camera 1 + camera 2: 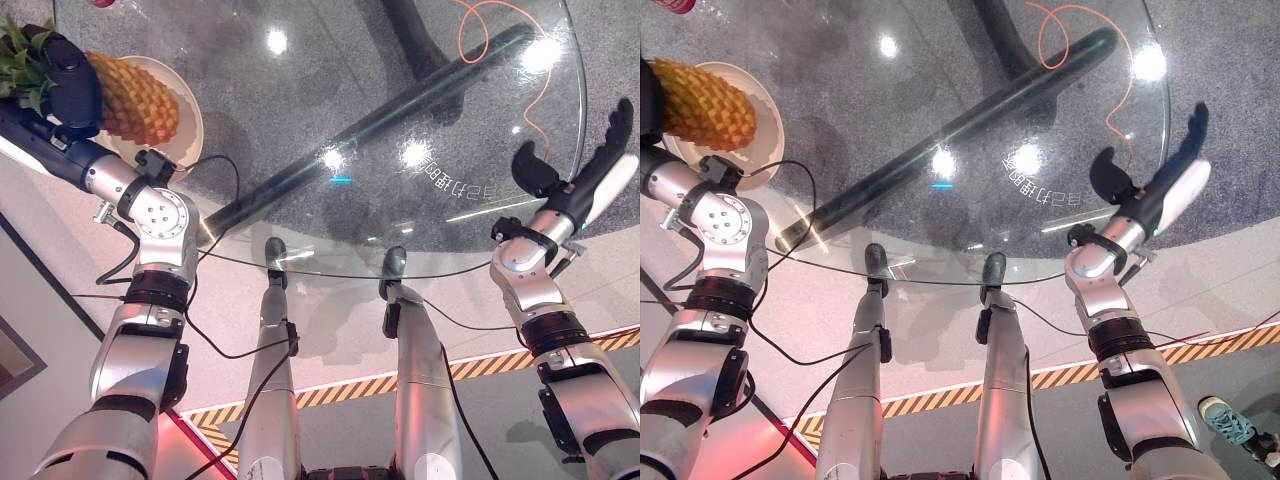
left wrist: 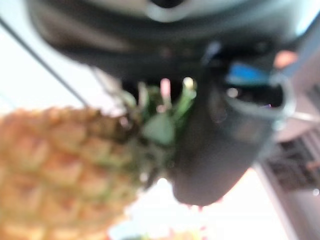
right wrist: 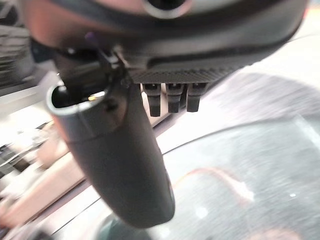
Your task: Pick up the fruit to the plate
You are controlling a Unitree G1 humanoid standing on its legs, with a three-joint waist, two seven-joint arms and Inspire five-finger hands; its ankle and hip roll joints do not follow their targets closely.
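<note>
A pineapple (image 1: 135, 100) is held up over the cream plate (image 1: 192, 125) at the table's far left, its green crown (image 1: 20, 55) pointing off the plate. My left hand (image 1: 70, 80) is curled round the fruit's crown end; in the left wrist view the thumb (image 2: 210, 160) sits against the pineapple (image 2: 60, 165) by its leaves. My right hand (image 1: 590, 170) hovers at the table's right edge, fingers straight, thumb spread, holding nothing; its thumb (image 3: 120, 165) shows in the right wrist view.
The round glass table (image 1: 330, 272) has a dark base bar (image 1: 400, 110) showing through it. An orange cable (image 1: 470, 40) lies on the glass top. A red object (image 1: 100, 3) sits at the far edge. A person's shoe (image 1: 1230, 420) stands at the lower right.
</note>
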